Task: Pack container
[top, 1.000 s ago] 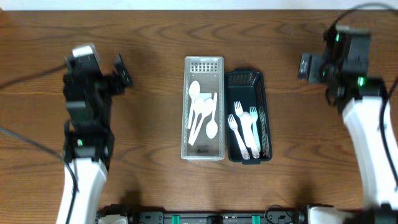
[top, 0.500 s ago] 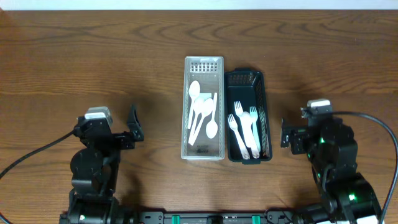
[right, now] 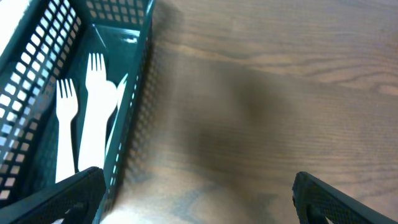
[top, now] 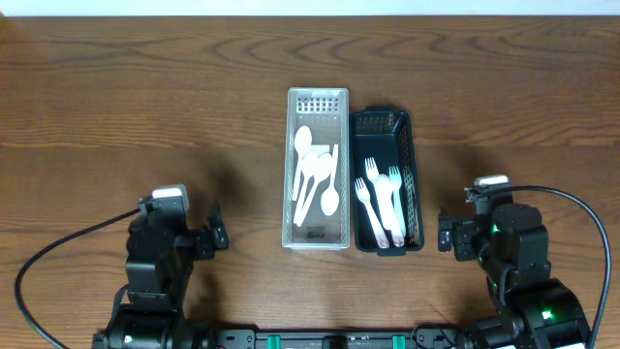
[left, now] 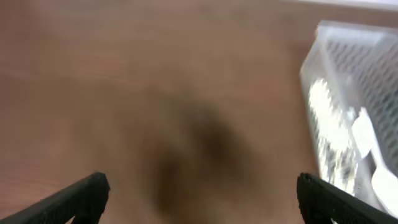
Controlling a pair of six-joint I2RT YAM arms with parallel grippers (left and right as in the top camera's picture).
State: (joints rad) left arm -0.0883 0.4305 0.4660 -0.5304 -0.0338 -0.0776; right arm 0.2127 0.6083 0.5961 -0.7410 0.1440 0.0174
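A clear slotted container [top: 318, 233] in mid-table holds several white plastic spoons [top: 315, 174]. Touching its right side, a dark green container [top: 411, 174] holds white forks [top: 380, 204]. My left gripper [top: 180, 227] hovers near the front edge, left of both containers, open and empty. My right gripper [top: 490, 227] sits near the front edge to their right, also open and empty. In the blurred left wrist view, the left gripper [left: 199, 193] is over bare wood, with the clear container [left: 348, 68] at the right. In the right wrist view, the right gripper [right: 199, 186] has the green container [right: 134, 106] and forks [right: 93, 118] on its left.
The wooden table [top: 145, 97] stretches around the two containers. Black cables [top: 58, 247] trail from each arm near the front corners.
Both arms have drawn back from the far sides of the table to the near edge, then dropped a little lower. The jaws stayed wide. The containers and cutlery have not moved.
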